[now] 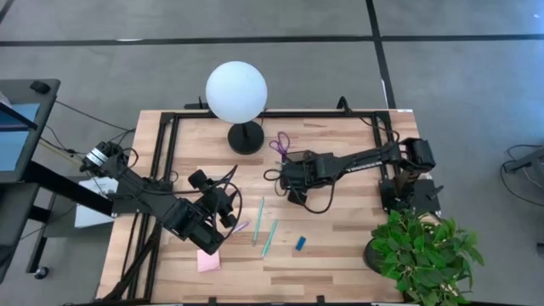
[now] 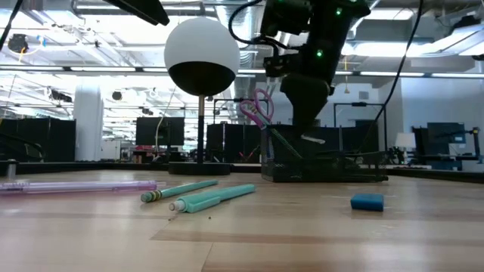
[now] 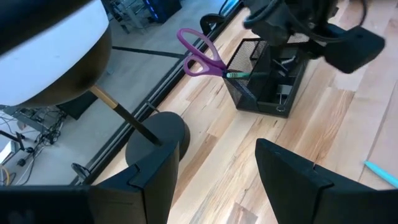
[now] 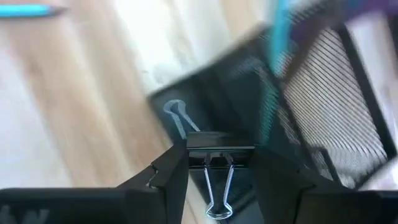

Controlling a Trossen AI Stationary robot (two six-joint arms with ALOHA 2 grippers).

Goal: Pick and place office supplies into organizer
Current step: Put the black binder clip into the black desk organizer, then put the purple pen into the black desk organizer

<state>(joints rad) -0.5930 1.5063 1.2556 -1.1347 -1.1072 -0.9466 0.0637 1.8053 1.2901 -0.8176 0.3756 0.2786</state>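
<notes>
Pinched between the right gripper's [image 4: 214, 163] two dark fingers [image 4: 171, 174] is a black binder clip [image 4: 219, 148], its wire handles hanging down past the fingertips; only the right wrist view shows this grip. Just beyond the clip sits the black mesh organizer [image 4: 348, 118], with a second clip's wire loop [image 4: 177, 112] lying in a low compartment and a teal pen [image 4: 277, 56] standing in the taller mesh part.

From above, that gripper [image 1: 293, 174] hides the organizer almost entirely, and only the purple scissors [image 1: 281, 144] poke out beside the lamp base [image 1: 246, 138]. The left wrist view gives the clearest look at the organizer [image 3: 264, 78], scissors [image 3: 200, 55] standing upright in it.

Over the table's front left, the left gripper [image 3: 217, 180] hangs with its fingers spread apart and nothing between them. Loose on the wood lie two teal pens [image 2: 214, 198], a purple pen [image 2: 79, 185], a blue eraser [image 2: 367, 202], and, visible only from above, a pink sticky pad [image 1: 208, 260].
</notes>
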